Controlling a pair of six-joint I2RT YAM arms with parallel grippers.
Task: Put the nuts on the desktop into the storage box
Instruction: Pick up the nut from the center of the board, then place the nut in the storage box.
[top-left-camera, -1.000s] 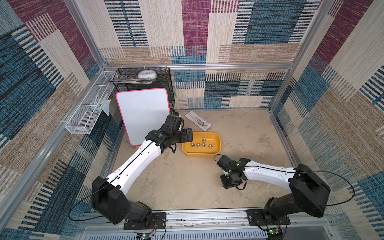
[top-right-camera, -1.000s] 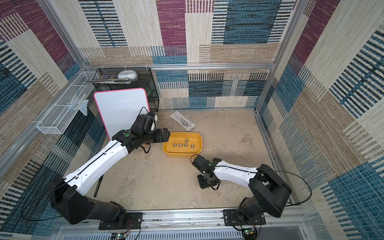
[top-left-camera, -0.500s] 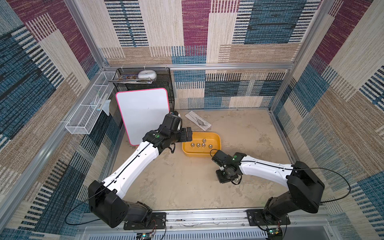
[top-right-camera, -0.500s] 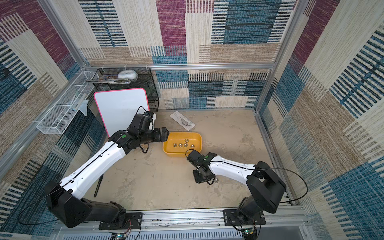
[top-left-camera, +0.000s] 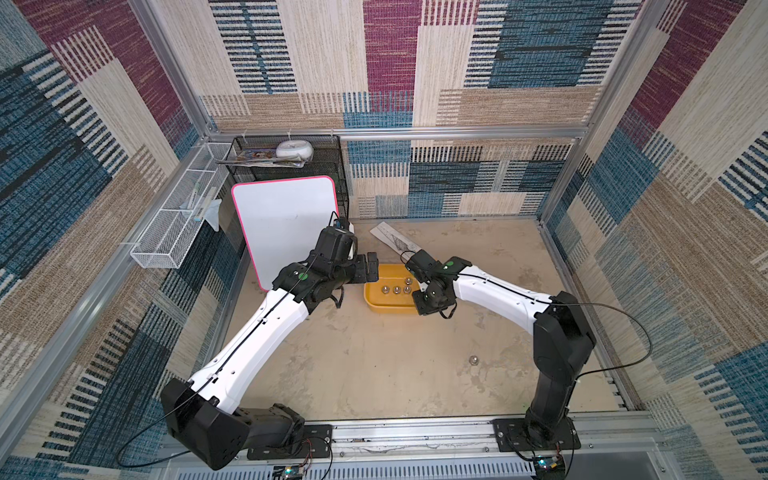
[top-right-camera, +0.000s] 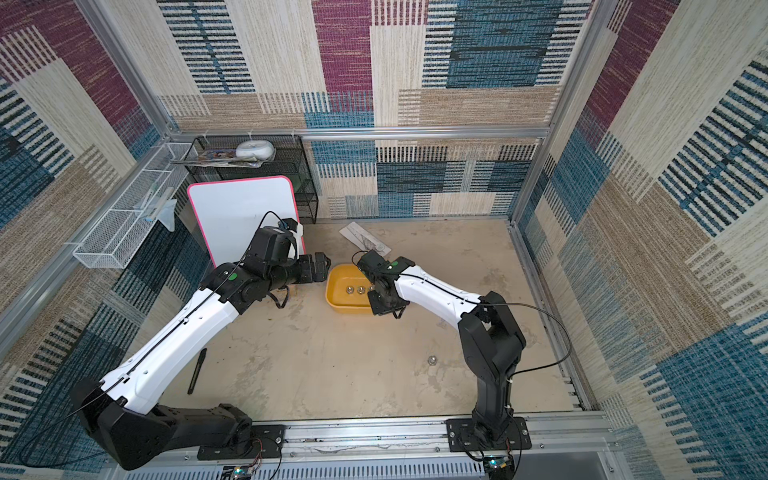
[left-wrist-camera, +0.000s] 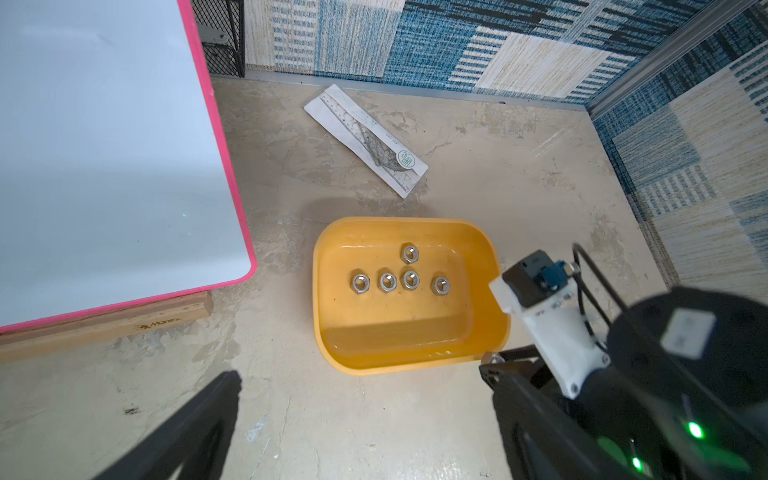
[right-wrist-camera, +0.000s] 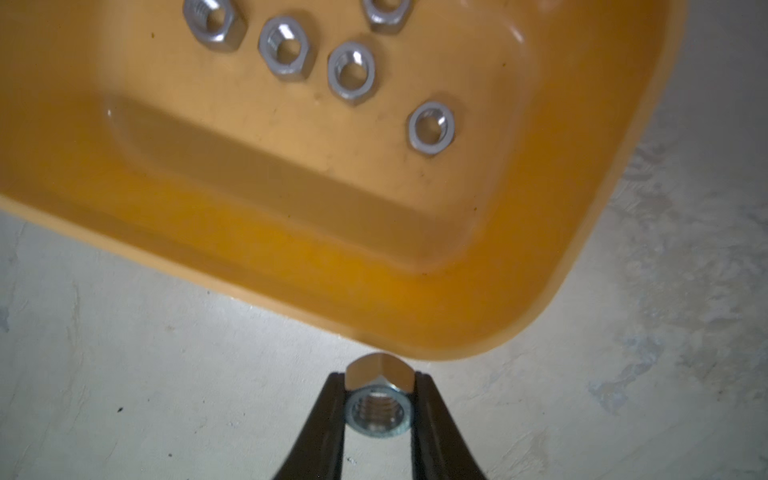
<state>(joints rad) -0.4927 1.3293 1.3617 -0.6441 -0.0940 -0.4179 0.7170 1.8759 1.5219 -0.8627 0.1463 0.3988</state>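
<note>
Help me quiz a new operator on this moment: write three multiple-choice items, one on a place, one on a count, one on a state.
1. Where does the lone nut on the desktop lie?
A) near the right arm
B) on the whiteboard
C) in the wire basket

2. How many nuts lie in the storage box?
A) three
B) five
C) seven

3. The right gripper is:
A) open and empty
B) shut on a nut
C) shut on the box's rim

Key:
1 A: both top views show it on bare desktop by that arm.
2 B: the left wrist view shows five.
3 B: the right wrist view shows the held nut pinched between its fingers.
</note>
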